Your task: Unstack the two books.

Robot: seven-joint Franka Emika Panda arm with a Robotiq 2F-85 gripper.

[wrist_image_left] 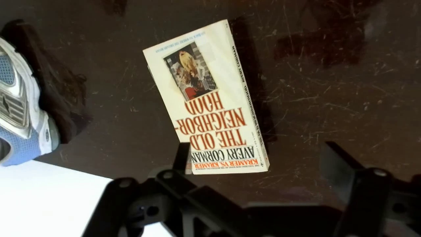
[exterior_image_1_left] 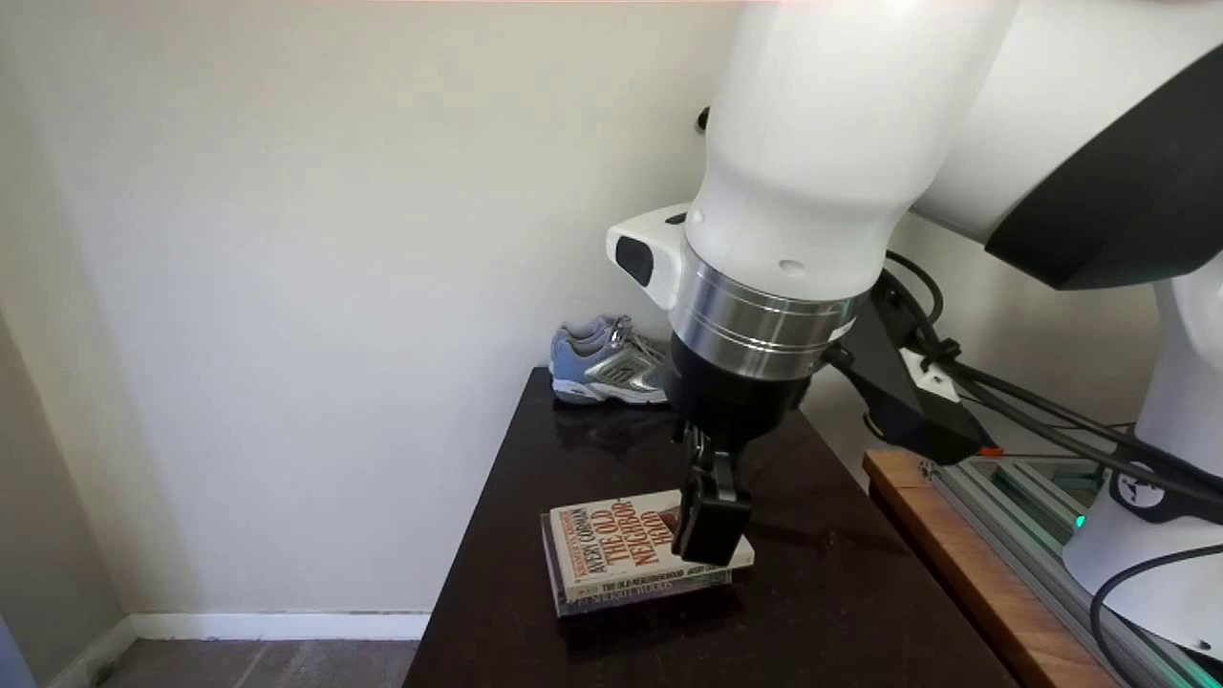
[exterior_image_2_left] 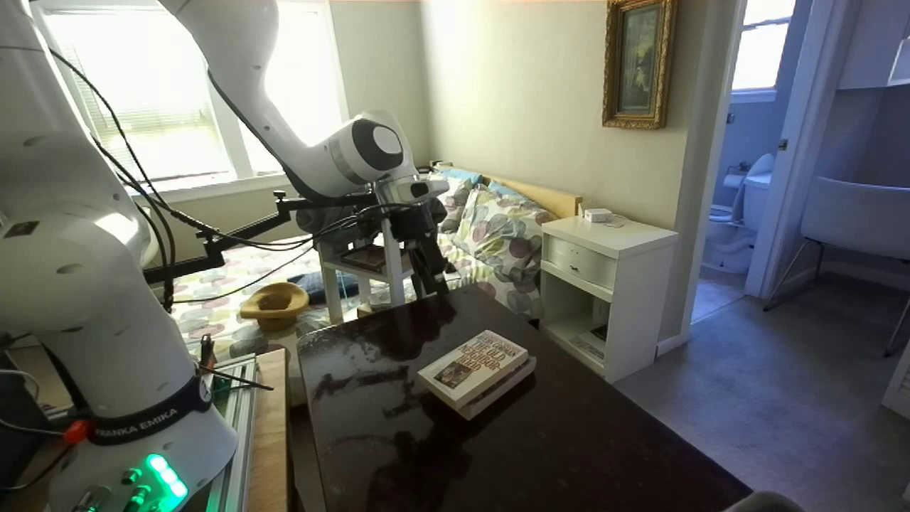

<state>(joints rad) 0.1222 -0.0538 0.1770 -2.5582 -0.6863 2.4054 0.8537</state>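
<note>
Books (exterior_image_2_left: 478,373): two, stacked, edges offset; upper beige, red-lettered. Worktop (exterior_image_2_left: 583,441): dark, glossy, scratched; bears sneakers (exterior_image_1_left: 608,368). Around me: pale wall (exterior_image_1_left: 334,287), white nightstand (exterior_image_2_left: 643,306). Claw (wrist_image_left: 256,153): jaws apart.

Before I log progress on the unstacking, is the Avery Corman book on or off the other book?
On. In both exterior views, the Avery Corman book lies atop the other book, whose edge shows beneath it.

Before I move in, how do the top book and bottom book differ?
The top book rests on the bottom book, which sits on the table. The top book's upper cover shows; the bottom book's is mostly hidden. The top book's spine is cream, the bottom book's greyish purple. Both lie flat with spines facing the same way.
</note>
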